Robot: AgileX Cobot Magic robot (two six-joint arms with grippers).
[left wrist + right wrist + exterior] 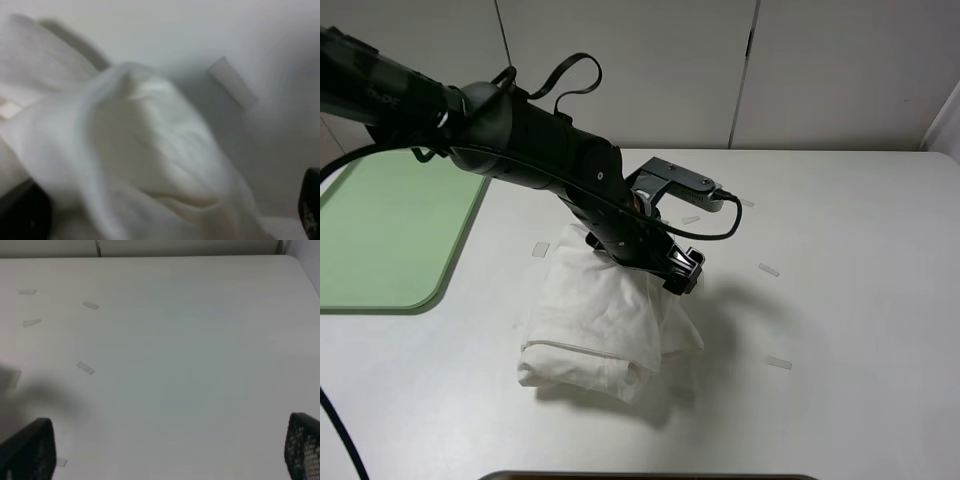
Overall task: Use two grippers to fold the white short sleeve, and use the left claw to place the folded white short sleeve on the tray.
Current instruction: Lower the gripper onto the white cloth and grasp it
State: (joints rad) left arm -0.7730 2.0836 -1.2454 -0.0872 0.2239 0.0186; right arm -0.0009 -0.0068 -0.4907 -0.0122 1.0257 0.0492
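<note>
We see the left claw [682, 272], a black jointed arm with a grey metal bracket [675, 180] and looping black cables [570, 75], reaching across the white table [860, 300] from the far left and pointing down at the white short sleeve [605, 325]. The shirt lies bunched in a wrinkled, roughly folded heap directly under and in front of this pincer, with its upper edge touching or just below the black fingertips. From the left wrist camera, the white short sleeve [150, 145] fills the space between the two fingers [22, 215], whose dark tips show at opposite corners of the picture; the jaws stand spread wide, with cloth mounded between them, and we cannot tell whether the pads press on the fabric.

The pale green tray [390, 235] lies well behind the left pincer, off toward the arm's base side, apart from the shirt.

A few small pale tape strips [768, 269] lie on the table beyond the claw's tip, on the side away from the tray; one [232, 82] shows just past the cloth in the left wrist view.

The right gripper [170, 450] is outside the high view. Its own camera shows both black fingers [32, 452] spread far apart over bare table, nothing between them, with tape strips [86, 368] ahead of it.
</note>
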